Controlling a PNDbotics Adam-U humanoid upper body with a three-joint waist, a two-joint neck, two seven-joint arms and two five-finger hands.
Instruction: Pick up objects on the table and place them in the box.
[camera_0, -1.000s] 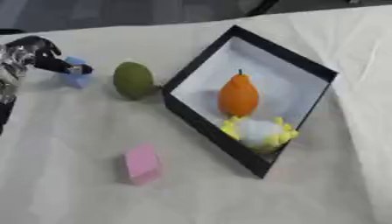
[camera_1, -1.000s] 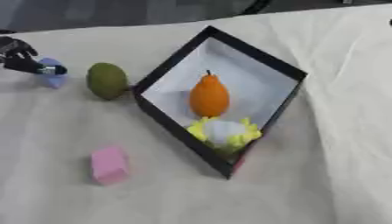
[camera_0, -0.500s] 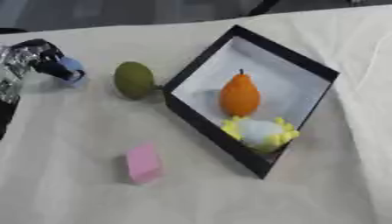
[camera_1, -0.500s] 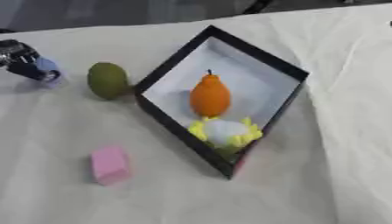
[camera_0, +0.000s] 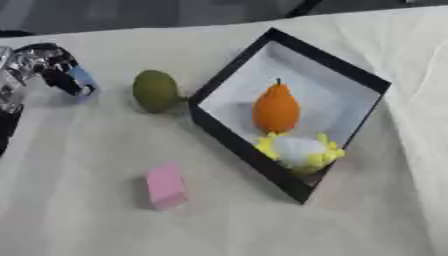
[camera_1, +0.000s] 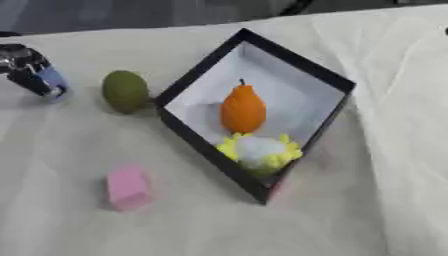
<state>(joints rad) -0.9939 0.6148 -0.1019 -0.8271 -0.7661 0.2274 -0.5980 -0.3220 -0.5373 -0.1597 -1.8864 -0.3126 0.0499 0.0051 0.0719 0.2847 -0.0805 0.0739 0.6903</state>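
- A pink block (camera_0: 165, 185) lies nearest on the cream tablecloth (camera_0: 79, 220), well apart from the other things; its long axis runs near to far, tipped slightly to the left at its far end.
- The black box (camera_0: 234, 142) with a white inside sits askew like a diamond, one corner pointing toward the near edge and one toward the far edge.
- In the near corner of the box is a white ball with yellow frills (camera_0: 298, 150), touching or just beside the fruit behind it.
- An orange pear (camera_0: 276, 110) lies in the middle of the box, its long axis running near to far and its dark stem pointing away toward the far corner.
- A green oval fruit (camera_0: 156, 90) rests on the cloth just beside the left wall of the box, outside it, with its long axis left to right.
- Farther left, the left hand (camera_0: 44, 67) comes in from the left edge, its dark fingers curled round a small blue thing (camera_0: 84, 78) that I cannot make out further; it is near the green fruit but apart from it.
- The right hand shows in neither view.
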